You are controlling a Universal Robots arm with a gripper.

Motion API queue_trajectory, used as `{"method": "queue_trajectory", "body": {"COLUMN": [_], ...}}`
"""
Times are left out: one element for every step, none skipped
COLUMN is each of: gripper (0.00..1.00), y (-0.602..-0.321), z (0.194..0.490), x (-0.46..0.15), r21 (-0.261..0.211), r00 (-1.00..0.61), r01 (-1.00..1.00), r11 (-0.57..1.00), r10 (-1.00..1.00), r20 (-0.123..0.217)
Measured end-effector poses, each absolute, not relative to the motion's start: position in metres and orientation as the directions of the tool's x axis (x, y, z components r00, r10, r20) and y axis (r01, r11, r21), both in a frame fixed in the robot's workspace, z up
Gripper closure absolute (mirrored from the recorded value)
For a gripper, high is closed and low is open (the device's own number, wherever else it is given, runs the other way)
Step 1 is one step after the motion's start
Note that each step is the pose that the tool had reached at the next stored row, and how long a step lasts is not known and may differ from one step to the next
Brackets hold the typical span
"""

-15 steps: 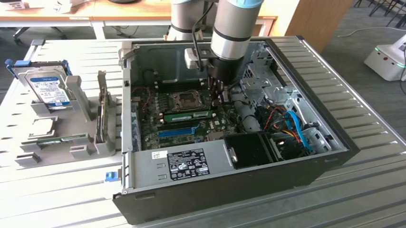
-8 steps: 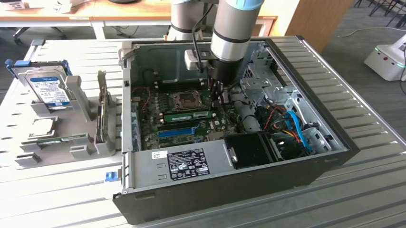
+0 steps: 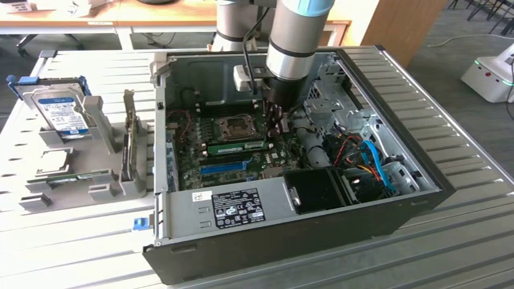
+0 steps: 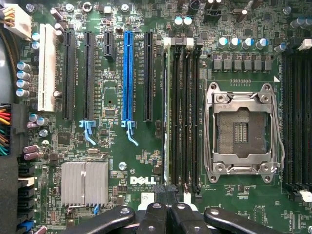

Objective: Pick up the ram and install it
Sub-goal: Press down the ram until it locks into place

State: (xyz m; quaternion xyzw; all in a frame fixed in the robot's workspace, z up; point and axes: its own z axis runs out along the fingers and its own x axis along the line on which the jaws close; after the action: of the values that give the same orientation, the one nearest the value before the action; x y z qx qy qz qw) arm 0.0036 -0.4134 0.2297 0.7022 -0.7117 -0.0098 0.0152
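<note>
The ram [image 3: 237, 146], a long green stick, stands on edge in a memory slot of the motherboard, beside the CPU socket [image 3: 238, 126], inside the open computer case. In the wrist view the ram [image 4: 167, 117] shows edge-on as a thin green strip in the slot nearest the blue slot [image 4: 127, 73]. My gripper [image 4: 168, 195] is shut, its fingers pressed together with nothing between them, right over one end of that stick. Whether the tips touch it I cannot tell. In the exterior view the gripper [image 3: 277, 123] reaches down into the case near the ram's end.
A grey holder [image 3: 96, 186] left of the case carries a silver hard drive [image 3: 62, 114] with a blue label and another green board [image 3: 68, 177]. Cables [image 3: 369, 159] and a black fan shroud [image 3: 317, 189] crowd the case's near right. The case walls [image 3: 165, 120] enclose the motherboard.
</note>
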Motion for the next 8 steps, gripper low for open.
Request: {"method": "queue_trajectory", "body": {"gripper": [0.9, 0.9, 0.9, 0.9, 0.9, 0.9, 0.9, 0.9], "y": [-0.4134, -0.4132, -0.4126, -0.4117, -0.4108, -0.4096, -0.4086, -0.4077], "z": [0.2297, 0.2296, 0.2294, 0.2292, 0.2291, 0.2289, 0.2288, 0.2286], "x": [0.0037, 0.0037, 0.0036, 0.0036, 0.0036, 0.0036, 0.0036, 0.0037], "r21": [0.035, 0.035, 0.035, 0.035, 0.035, 0.035, 0.035, 0.035], "r00": [-0.013, -0.013, -0.013, -0.013, -0.013, -0.013, -0.013, -0.013], "r01": [-0.999, -0.999, -0.999, -0.999, -0.999, -0.999, -0.999, -0.999], "r11": [0.013, 0.014, 0.014, 0.014, 0.014, 0.014, 0.014, 0.014], "r10": [-1.0, -1.0, -1.0, -1.0, -1.0, -1.0, -1.0, -1.0], "r20": [0.008, 0.008, 0.008, 0.008, 0.008, 0.008, 0.008, 0.008]}}
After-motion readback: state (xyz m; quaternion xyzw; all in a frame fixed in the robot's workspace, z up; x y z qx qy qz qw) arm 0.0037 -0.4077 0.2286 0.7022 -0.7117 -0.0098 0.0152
